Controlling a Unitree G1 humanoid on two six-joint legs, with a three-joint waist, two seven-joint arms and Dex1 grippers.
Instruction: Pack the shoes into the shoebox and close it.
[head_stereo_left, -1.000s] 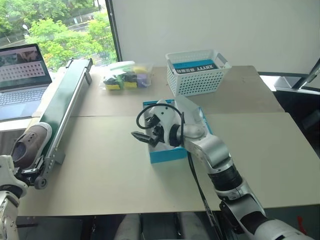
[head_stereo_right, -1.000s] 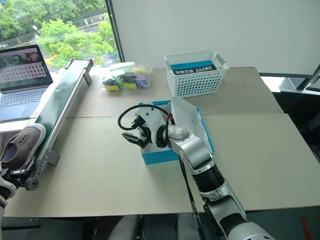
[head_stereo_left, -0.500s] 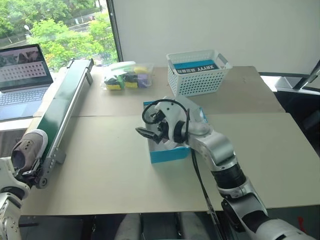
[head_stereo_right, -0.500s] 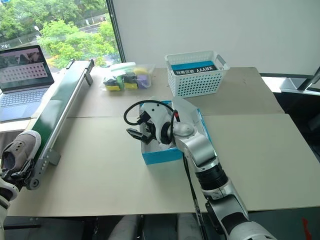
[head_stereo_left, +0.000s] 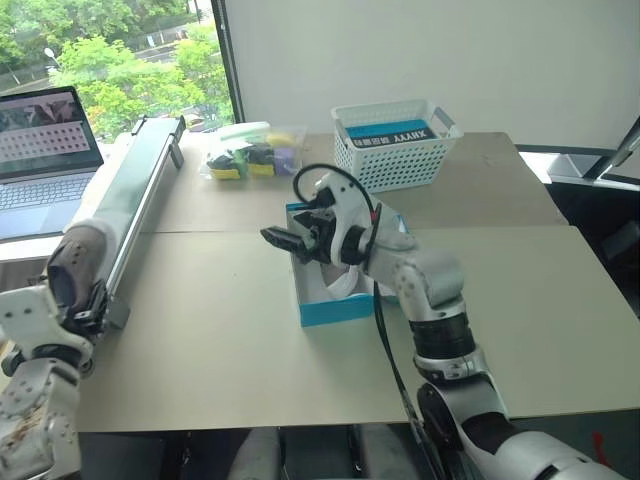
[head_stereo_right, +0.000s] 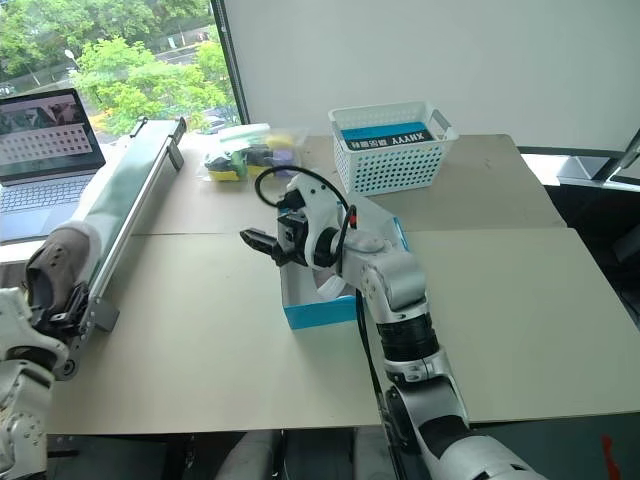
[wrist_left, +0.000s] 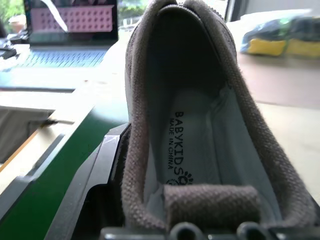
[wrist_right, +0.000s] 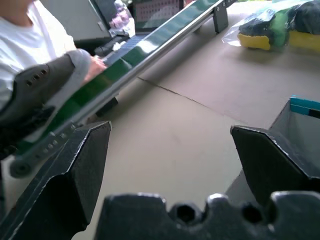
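— Where's the shoe (head_stereo_left: 72, 268) right now?

— In my left gripper (head_stereo_left: 88, 302), clamped at the heel. It sits at the near end of the conveyor (head_stereo_left: 130, 200), at the left edge of the table (head_stereo_left: 220, 330), well apart from the box (head_stereo_left: 335, 300). The left wrist view looks straight into its opening, insole label and all.

— And the box?

— Mid-table, lid up, white inside showing. I can't tell whether a shoe lies in it. My right gripper (head_stereo_left: 285, 240) hangs over its near-left corner with the jaws spread wide, holding nothing.

— So which step is this?

— I'd call it the pick-up of a shoe off the conveyor; packing it comes after, and the lid last.

— What does the next move call for?

— Carrying the shoe across to the box, clear of the conveyor's rail. The right arm crowds the opening, so I'd judge it should back off, or take the shoe in a hand-over. The shoe must go in lengthwise, since it looks nearly as long as the box.
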